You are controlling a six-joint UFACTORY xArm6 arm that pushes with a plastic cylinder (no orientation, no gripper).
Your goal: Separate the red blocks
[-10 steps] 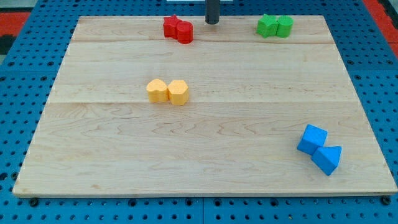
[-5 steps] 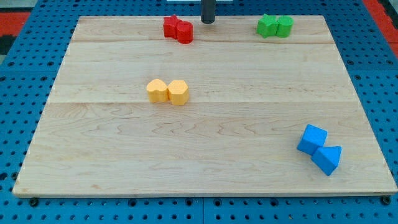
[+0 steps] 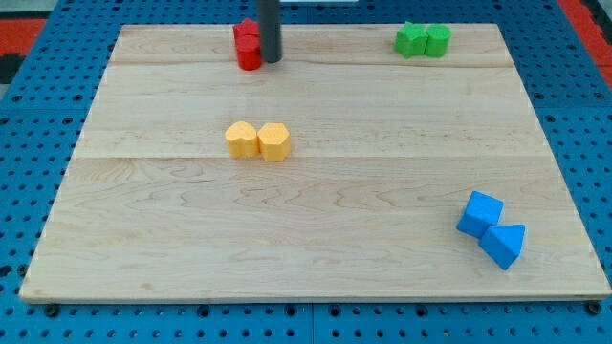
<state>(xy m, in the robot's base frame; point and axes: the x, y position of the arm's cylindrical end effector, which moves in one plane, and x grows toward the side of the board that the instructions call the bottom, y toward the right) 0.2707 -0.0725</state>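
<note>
Two red blocks (image 3: 248,45) sit pressed together near the top edge of the wooden board (image 3: 316,239), left of centre; their shapes are hard to make out, one seems to lie behind the other. My tip (image 3: 272,60) stands right against their right side, touching them. The rod hides part of the red pair.
Two green blocks (image 3: 423,39) touch each other at the top right. Two yellow blocks (image 3: 257,140) sit side by side left of centre. Two blue blocks (image 3: 491,229) touch at the bottom right. A blue pegboard surrounds the board.
My tip has moved left and slightly down, from right of the red pair into it. The red blocks have slid left and are still touching.
</note>
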